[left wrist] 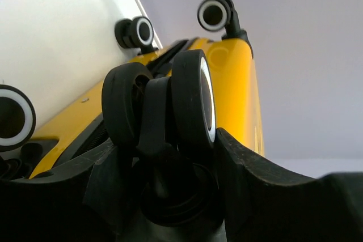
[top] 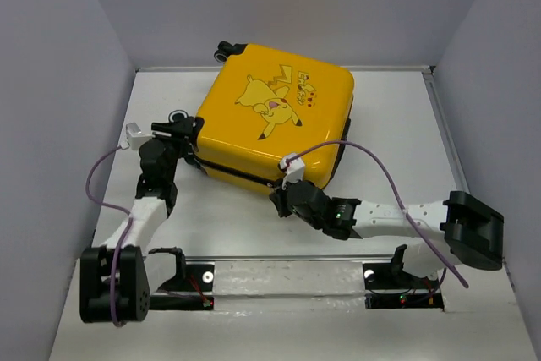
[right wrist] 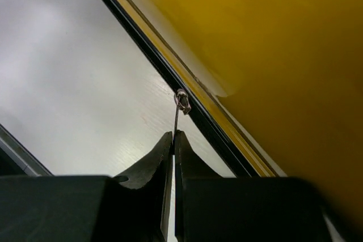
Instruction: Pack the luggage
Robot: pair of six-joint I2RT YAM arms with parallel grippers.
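White table and grey walls are seen all around. The suitcase is laid flat and shut at the back middle of the table, picture side up. One black wheel at its near left corner is held between the fingers of the left gripper. The thin zipper pull on its near edge is pinched by the right gripper, its fingers pressed together.

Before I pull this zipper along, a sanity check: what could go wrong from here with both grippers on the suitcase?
1. The right gripper pinches only the thin zipper pull; it could slip out or bend.
2. The left gripper holds the luggage by one wheel, so pulling may swivel the case.
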